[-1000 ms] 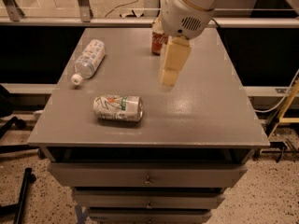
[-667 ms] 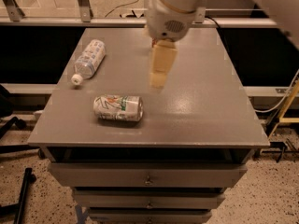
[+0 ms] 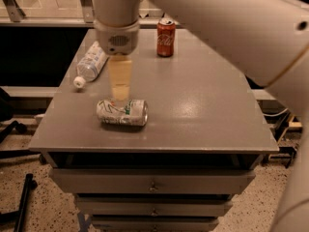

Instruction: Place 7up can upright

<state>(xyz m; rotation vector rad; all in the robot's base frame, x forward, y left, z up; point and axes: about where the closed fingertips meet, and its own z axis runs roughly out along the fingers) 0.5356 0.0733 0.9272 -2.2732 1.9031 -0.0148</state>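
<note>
Gripper hangs just above the 7up can, lower left of centre.
The shiny cylinder lies sideways on the smooth grey table; how wide the gripper stands I cannot tell. Behind stands a red cola can; a clear plastic bottle lies at left.

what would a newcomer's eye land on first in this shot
The big pale arm fills the top right, its gripper hanging right over the 7up can, which lies on its side near the table's front left. Behind, a red cola can stands upright at the back edge and a clear bottle lies at the left edge.
</note>
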